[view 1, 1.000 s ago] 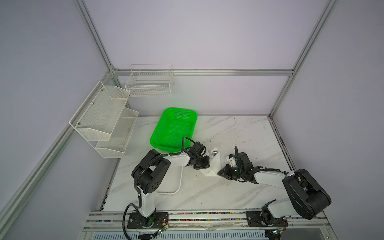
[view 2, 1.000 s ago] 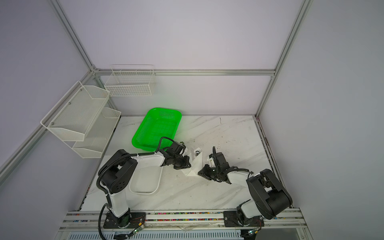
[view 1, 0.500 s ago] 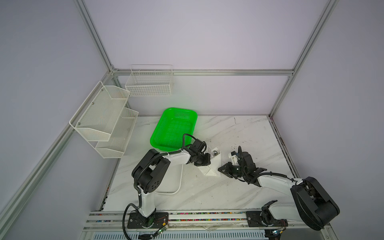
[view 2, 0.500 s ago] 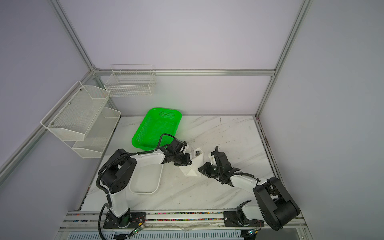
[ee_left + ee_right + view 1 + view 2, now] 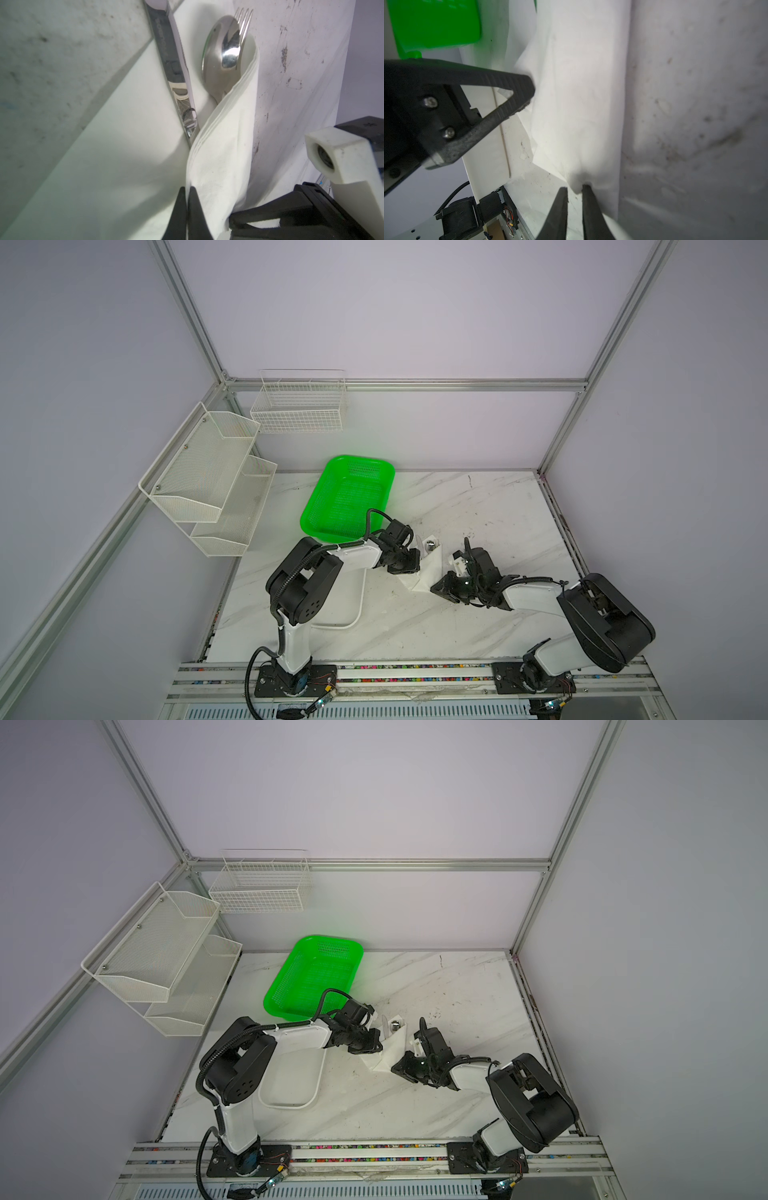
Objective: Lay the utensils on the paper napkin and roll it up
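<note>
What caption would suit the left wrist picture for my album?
Left gripper pinching a soft white paper napkin folded over a shiny silver metal knife, spoon and fork.

Napkin [image 5: 429, 572] is white, utensils [image 5: 223, 54] silver, basket [image 5: 349, 497] green

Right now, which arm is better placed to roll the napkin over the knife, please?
Probably left: the left gripper holds the napkin flap beside the bare knife; the right gripper is only part open at its end.
</note>
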`<state>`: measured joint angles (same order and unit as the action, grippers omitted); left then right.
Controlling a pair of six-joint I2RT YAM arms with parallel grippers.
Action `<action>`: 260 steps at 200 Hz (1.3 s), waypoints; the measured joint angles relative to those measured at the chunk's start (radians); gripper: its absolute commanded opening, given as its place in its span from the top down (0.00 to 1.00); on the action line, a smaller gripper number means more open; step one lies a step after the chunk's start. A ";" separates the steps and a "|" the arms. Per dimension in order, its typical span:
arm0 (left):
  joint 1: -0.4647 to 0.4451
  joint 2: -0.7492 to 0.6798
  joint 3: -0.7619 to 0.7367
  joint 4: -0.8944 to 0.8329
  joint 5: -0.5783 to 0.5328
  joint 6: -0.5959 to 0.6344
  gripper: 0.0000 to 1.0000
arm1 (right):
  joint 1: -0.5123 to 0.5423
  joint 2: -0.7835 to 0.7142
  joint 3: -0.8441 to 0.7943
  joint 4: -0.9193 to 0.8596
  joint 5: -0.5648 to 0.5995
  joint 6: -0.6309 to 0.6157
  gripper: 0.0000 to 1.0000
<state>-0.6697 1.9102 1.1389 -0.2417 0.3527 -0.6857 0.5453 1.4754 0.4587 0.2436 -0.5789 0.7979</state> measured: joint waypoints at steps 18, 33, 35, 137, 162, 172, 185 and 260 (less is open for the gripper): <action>0.000 0.002 0.000 -0.004 -0.001 0.000 0.97 | 0.000 -0.038 0.008 -0.032 0.018 -0.007 0.80; 0.000 0.005 0.001 -0.007 -0.001 0.000 0.97 | 0.000 -0.089 0.016 -0.056 0.038 -0.008 0.80; 0.000 0.006 0.002 -0.008 -0.001 0.000 0.97 | 0.000 -0.096 0.018 -0.058 0.040 -0.008 0.80; 0.002 0.008 0.024 -0.014 0.000 0.018 0.97 | 0.000 -0.249 0.050 -0.179 0.337 0.111 0.80; 0.002 0.008 0.024 -0.014 0.000 0.018 0.97 | 0.000 -0.251 0.060 -0.180 0.308 0.076 0.81; 0.002 0.008 0.024 -0.014 0.000 0.018 0.97 | 0.000 -0.232 0.073 -0.177 0.283 0.063 0.81; 0.002 0.009 0.024 -0.014 0.000 0.018 0.97 | 0.000 -0.194 0.091 -0.169 0.256 0.048 0.81; 0.003 0.009 0.024 -0.017 0.011 0.014 0.98 | 0.003 -0.377 0.063 -0.246 0.422 0.128 0.86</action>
<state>-0.6670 1.9190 1.1633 -0.2588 0.3641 -0.6716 0.5488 1.0981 0.5220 -0.0021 -0.1570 0.9260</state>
